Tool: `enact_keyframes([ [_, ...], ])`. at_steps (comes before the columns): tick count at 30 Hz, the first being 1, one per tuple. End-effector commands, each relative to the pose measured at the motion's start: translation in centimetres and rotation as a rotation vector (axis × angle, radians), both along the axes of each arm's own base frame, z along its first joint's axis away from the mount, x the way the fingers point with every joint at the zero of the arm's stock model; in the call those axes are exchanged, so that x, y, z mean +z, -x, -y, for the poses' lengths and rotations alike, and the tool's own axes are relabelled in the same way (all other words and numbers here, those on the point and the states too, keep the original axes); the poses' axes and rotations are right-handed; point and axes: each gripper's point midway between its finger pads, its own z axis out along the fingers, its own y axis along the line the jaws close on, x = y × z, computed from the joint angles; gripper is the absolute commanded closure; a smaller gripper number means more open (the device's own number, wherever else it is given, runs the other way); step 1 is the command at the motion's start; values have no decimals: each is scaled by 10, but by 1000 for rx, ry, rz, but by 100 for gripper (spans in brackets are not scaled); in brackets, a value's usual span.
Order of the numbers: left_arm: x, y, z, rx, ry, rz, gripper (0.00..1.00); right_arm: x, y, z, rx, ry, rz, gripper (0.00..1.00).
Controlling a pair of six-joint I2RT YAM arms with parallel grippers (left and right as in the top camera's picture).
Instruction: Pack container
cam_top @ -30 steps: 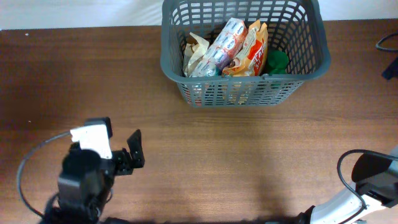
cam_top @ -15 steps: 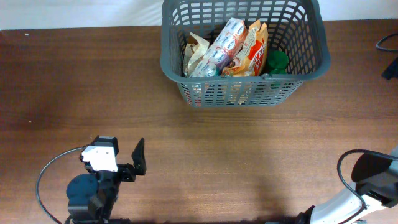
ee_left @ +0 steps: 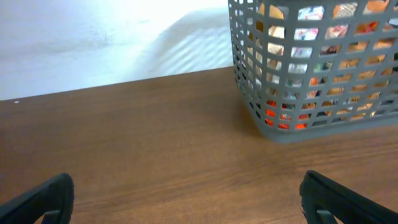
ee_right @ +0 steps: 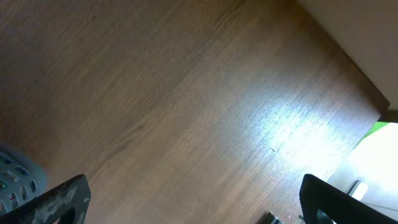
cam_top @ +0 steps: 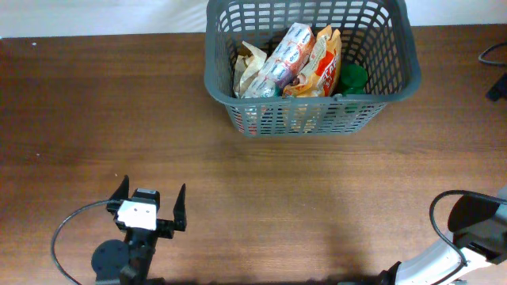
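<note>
The container (cam_top: 309, 119), a dark grey lattice basket, stands at the far middle of the table. It holds snack packets (cam_top: 293, 59) and something green (cam_top: 352, 77). My left gripper (cam_top: 150, 192) sits near the front left, far from the basket, open with nothing between its fingers. In the left wrist view the container (ee_left: 311, 74) is ahead to the right, and the left gripper (ee_left: 193, 202) shows only bare wood between its wide-set fingertips. My right gripper (ee_right: 196, 199) is open over bare table, with a corner of the container (ee_right: 15, 177) at the lower left.
The right arm (cam_top: 475, 229) and its cable occupy the front right corner in the overhead view. A black cable (cam_top: 493, 54) lies at the far right edge. The table's edge (ee_right: 348, 62) and a green patch (ee_right: 380, 129) beyond it show in the right wrist view.
The left arm has drawn back toward the front edge and turned its gripper to face the far side. Its jaws stayed open. The right arm has not moved.
</note>
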Motion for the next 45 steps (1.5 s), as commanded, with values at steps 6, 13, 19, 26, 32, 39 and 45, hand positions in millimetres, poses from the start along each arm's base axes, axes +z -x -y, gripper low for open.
enact_keyframes([
  [6, 0, -6, 3, -23, -14, 93, 1, 0, 3, 3, -20, 10, -6, 1],
  [13, -15, -14, 3, -19, 34, 105, 1, 0, 3, 3, -20, 10, -5, 1],
  [19, -37, -16, 3, -16, 54, 60, 1, 0, 3, 3, -20, 10, -6, 1],
  [26, -38, -17, -4, 23, 36, 56, 1, 0, 3, 3, -20, 10, -6, 1],
  [32, -39, -17, -5, 25, -2, 60, 1, 0, 3, 3, -20, 10, -6, 1],
  [39, -38, -17, -5, 18, -27, 65, 1, 0, 3, 3, -20, 10, -5, 1],
  [45, -38, -17, -5, 20, -28, 65, 1, 0, 3, 3, -20, 10, -5, 1],
])
